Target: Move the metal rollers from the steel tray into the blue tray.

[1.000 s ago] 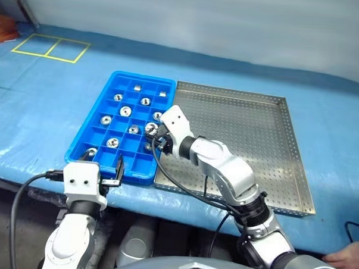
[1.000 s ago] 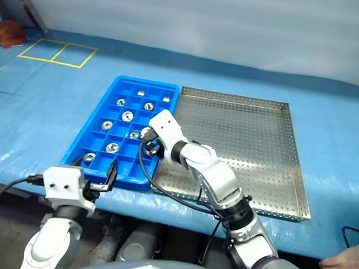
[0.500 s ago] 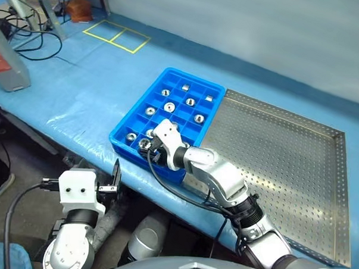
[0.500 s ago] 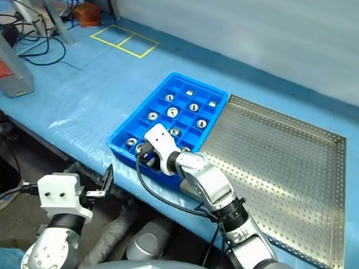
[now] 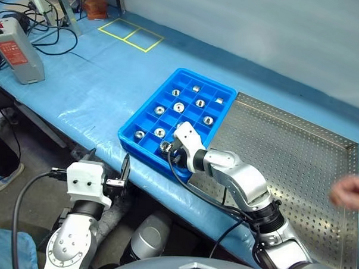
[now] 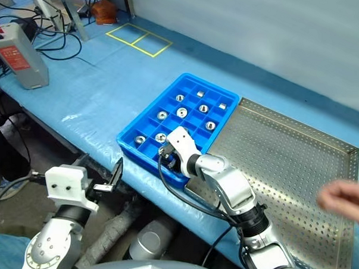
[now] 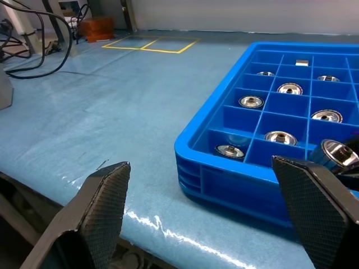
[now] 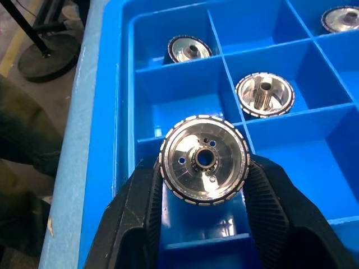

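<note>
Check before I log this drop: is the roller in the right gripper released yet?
Not released. The roller sits between the right gripper's fingers above an empty compartment of the blue tray.

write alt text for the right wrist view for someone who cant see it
The right gripper holds a shiny metal roller between its black jaws, above an empty compartment near the edge of the blue tray. Two neighbouring compartments beyond it each hold a roller.

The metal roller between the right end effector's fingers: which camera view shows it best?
The right wrist view: the roller faces the camera between the right end effector fingers, above a compartment of the blue tray. The left wrist view shows part of it; both eye views show only a small glint at the tray's near edge.
</note>
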